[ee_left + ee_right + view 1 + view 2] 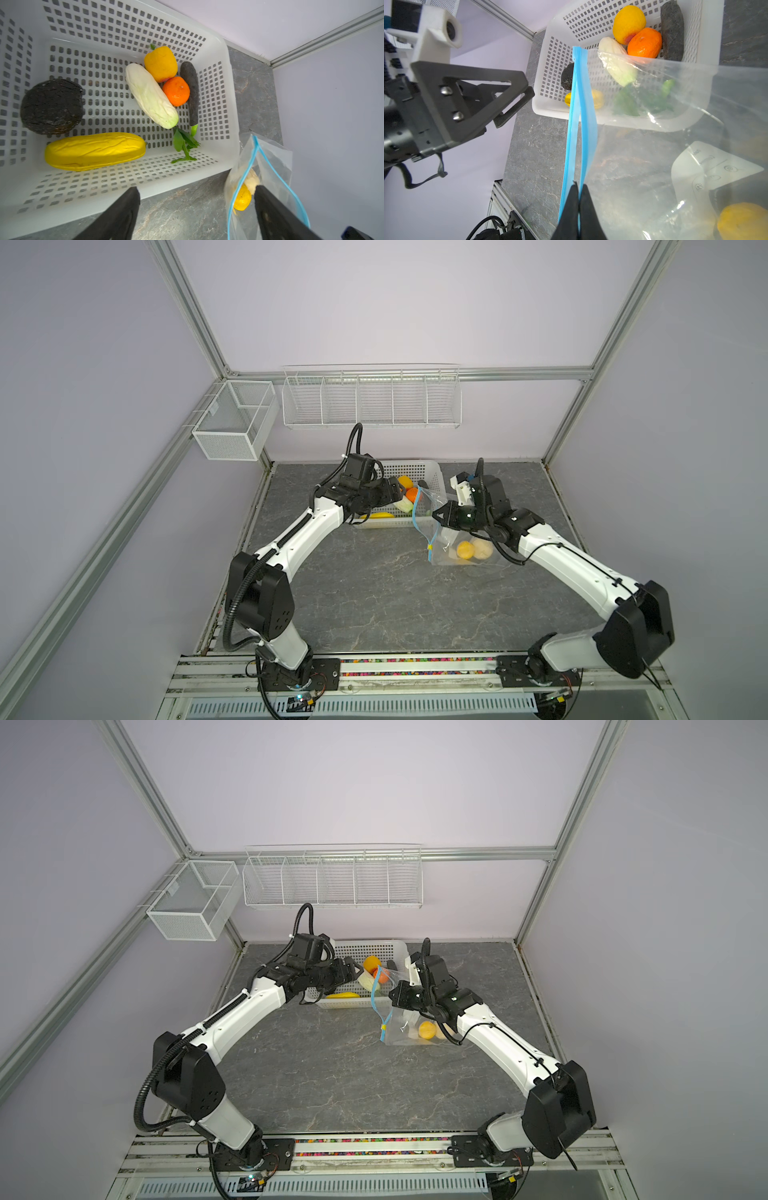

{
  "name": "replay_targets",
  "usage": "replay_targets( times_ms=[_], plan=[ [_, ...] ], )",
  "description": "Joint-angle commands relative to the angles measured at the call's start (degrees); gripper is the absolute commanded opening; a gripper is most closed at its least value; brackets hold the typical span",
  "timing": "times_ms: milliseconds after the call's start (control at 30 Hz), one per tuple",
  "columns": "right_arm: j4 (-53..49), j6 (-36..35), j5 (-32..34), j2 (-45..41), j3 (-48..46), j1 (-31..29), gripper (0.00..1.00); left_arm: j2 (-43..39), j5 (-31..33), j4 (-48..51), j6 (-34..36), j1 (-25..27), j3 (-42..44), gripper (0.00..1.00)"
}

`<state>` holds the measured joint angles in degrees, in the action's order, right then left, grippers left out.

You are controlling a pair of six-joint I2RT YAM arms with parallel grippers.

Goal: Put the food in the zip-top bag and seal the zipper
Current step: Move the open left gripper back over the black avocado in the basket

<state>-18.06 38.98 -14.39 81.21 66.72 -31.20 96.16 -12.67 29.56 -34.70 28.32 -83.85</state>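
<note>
You see a clear, glossy, crinkled plastic zip-top bag (675, 145); its light-blue zipper strip (584, 104) looks smooth, matt. White perforated plastic basket (214, 49): smooth, slight sheen. Long yellow toy vegetable (95, 150): wrinkled, matt, foam-like. Round black toy piece (52, 106): rough, cracked. Small orange toy fruit (176, 91): smooth, slightly glossy. Grey stone-look tabletop (374, 593): veined, matt. Your frame rails (519, 374): brushed metal.

Bright, even light; wide-angle edge distortion.

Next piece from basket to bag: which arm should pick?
Left. The left gripper is open, empty and at the basket, facing the food. The right gripper is shut on the zipper, holding the bag's mouth up; letting go would probably drop it.
</note>
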Motion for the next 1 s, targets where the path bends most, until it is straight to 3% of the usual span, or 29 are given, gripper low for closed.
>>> replay_targets(
  times_ms=[0, 433, 733, 967],
  plan=[
    [1.0, -0.3, -0.2, -0.6, -0.7, 0.3, 0.06, 2.9, 3.3, 5.0, 2.7, -1.6, -2.9, 0.88],
    [4.0, -0.3, -2.3, 1.0, -2.2, 0.6, 0.06, 19.0, 14.5, 17.4, 9.5, -5.5, -18.1, 0.92],
    [5.0, -0.8, -4.8, 3.7, -2.2, 1.4, 0.06, 26.8, 22.7, 22.8, 10.5, -5.6, -25.2, 0.88],
    [5.8, -0.7, -6.1, 5.3, -2.2, 1.9, 0.06, 31.0, 23.1, 22.9, 10.1, -5.9, -26.0, 0.77]
  ],
)
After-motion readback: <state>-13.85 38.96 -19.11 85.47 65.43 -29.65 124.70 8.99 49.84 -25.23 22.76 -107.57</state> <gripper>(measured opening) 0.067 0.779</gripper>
